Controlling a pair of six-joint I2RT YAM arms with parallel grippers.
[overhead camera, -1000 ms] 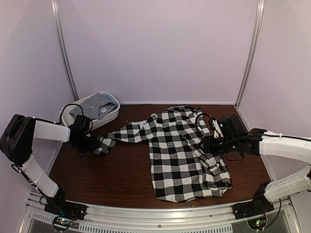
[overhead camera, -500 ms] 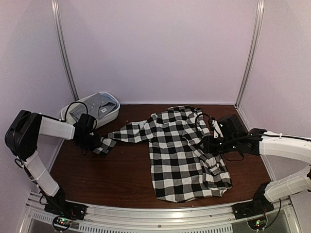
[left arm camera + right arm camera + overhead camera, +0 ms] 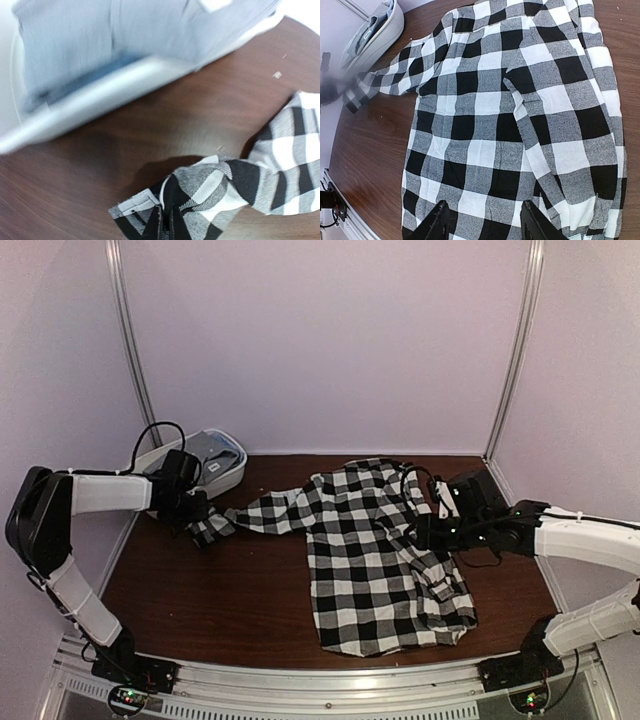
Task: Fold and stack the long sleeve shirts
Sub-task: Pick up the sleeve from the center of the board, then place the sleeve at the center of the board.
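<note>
The black-and-white checked shirt (image 3: 370, 550) lies spread on the brown table, its left sleeve stretched toward the tub. My left gripper (image 3: 196, 514) is shut on that sleeve's cuff (image 3: 200, 192), which bunches at the closed jaws (image 3: 167, 227) just above the wood. The plain grey shirt (image 3: 204, 454) lies in the white tub (image 3: 228, 478); the left wrist view shows it as grey cloth (image 3: 100, 35) behind the tub rim (image 3: 100, 95). My right gripper (image 3: 485, 212) hovers open over the checked shirt's (image 3: 520, 110) right side, nothing between its fingers.
The tub stands in the back left corner against the wall. Bare table (image 3: 230, 600) lies left of the shirt body. The shirt's lower right hem (image 3: 450, 615) is rumpled. Walls close in at back and both sides.
My left gripper has shut on the sleeve cuff and drawn it slightly back toward the tub. The right arm has stayed where it was.
</note>
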